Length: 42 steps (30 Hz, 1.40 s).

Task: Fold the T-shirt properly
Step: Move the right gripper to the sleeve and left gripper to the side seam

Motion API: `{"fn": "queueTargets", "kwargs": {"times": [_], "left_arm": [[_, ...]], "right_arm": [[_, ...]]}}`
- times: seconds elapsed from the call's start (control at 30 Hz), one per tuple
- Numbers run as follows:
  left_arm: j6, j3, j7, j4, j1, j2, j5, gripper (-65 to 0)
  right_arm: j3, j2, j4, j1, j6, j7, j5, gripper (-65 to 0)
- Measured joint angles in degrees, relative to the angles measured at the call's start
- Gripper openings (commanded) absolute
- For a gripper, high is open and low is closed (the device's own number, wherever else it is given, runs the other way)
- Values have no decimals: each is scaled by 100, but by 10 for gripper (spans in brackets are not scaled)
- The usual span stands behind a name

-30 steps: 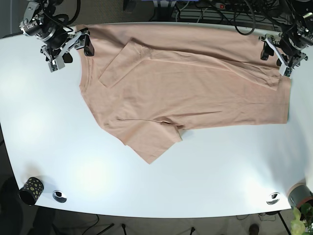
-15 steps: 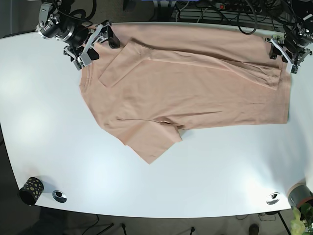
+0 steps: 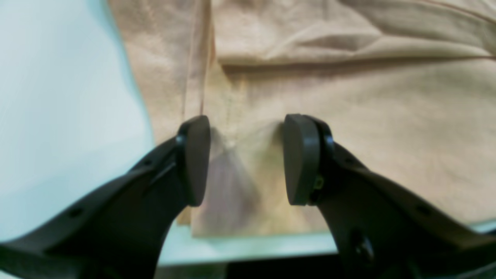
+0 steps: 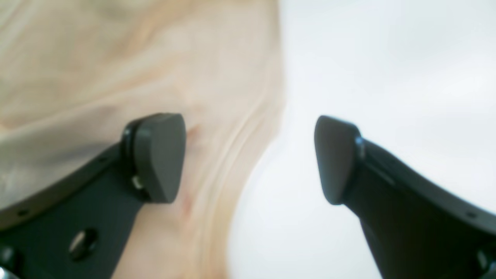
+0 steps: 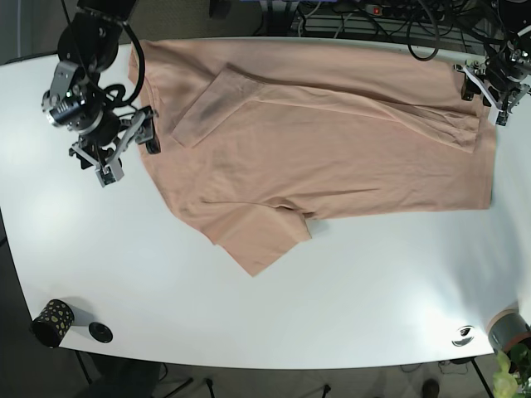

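A peach T-shirt (image 5: 323, 149) lies spread on the white table (image 5: 274, 323), with one sleeve folded over near its far left (image 5: 206, 106). My right gripper (image 5: 137, 148) is open at the shirt's left edge. In the right wrist view its fingers (image 4: 159, 155) straddle that edge (image 4: 217, 128), one over cloth and one over bare table. My left gripper (image 5: 484, 98) is open over the shirt's far right corner. In the left wrist view cloth just inside the hem (image 3: 240, 116) lies between its fingers (image 3: 300, 162).
A black dotted cup (image 5: 51, 322) and a small round object (image 5: 101, 332) sit at the front left. Another round object (image 5: 463, 335) and a grey pot with a plant (image 5: 508, 333) sit at the front right. Cables (image 5: 373, 16) run behind the far edge.
My right gripper has moved from the shirt's far left corner toward the front, along the left edge. My left gripper has stayed near the far right corner.
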Motion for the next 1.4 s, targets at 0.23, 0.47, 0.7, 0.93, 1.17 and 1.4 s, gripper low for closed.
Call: {"fn": "queueTargets", "kwargs": {"times": [0.23, 0.47, 0.7, 0.93, 1.17, 1.4], "left_arm": [[0, -35, 321, 730, 44, 20, -9, -375], [-4, -452, 428, 1064, -358, 385, 74, -375], [0, -446, 308, 1084, -885, 367, 127, -374], [0, -450, 387, 1073, -1235, 367, 181, -371], [0, -442, 376, 518, -1488, 315, 223, -369], [391, -450, 356, 81, -1878, 98, 203, -236]], "right_arm": [[-9, 31, -1252, 1110, -15, -4, -299, -154], [-4, 111, -2439, 1928, -17, 37, -295, -154], [-479, 153, -3510, 2374, -42, 669, -310, -154], [-632, 116, -4295, 2557, -17, 1200, -267, -154], [-999, -103, -4328, 2614, -57, 1290, -271, -155], [-992, -236, -4343, 2583, -20, 1523, -260, -155]]}}
